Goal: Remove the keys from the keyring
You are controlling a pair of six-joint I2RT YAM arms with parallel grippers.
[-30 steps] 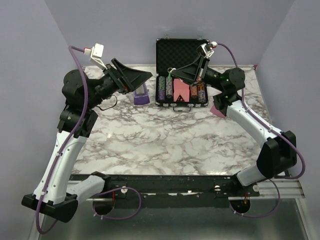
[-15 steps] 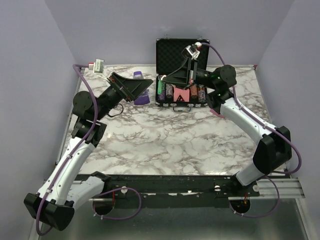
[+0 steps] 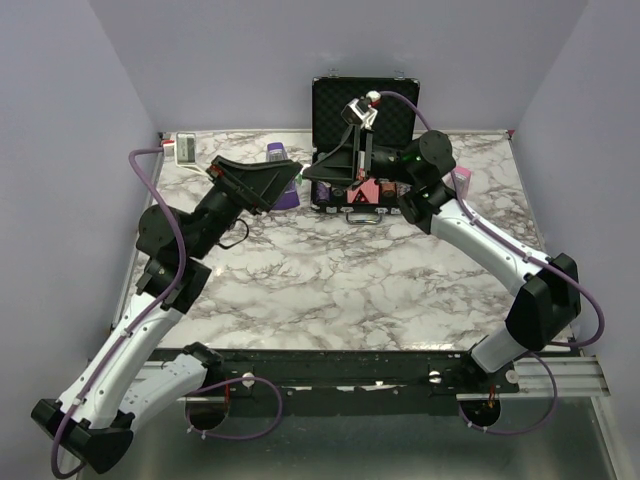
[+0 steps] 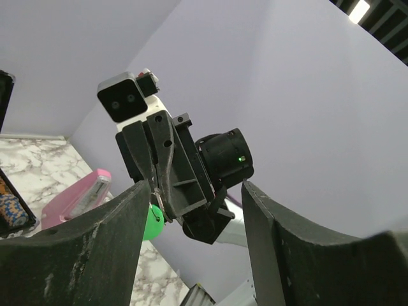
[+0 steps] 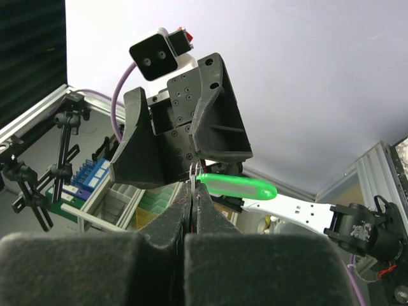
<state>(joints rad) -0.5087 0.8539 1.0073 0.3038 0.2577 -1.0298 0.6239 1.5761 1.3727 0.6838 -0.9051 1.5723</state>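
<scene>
Your right claw (image 5: 191, 193) is pinched shut on the keyring (image 5: 236, 187), its green tag aloft above the worktop (image 3: 350, 290). Your left claw (image 4: 194, 191) faces it, jaws apart, empty. The keys are too small to make out. Next step, likely: the left claw grips a key and slides it off.

Above the far side of the marbled worktop (image 3: 330, 290), the left tool (image 3: 290, 185) and right tool (image 3: 310, 177) hang nearly tip to tip, just before an open black case (image 3: 335, 105) and over a purple object (image 3: 290, 198).

Marble table (image 3: 350, 290) carries an open black case (image 3: 390, 100); purple object (image 3: 276, 152) beside it; perhaps a pink box (image 3: 462, 180).
</scene>
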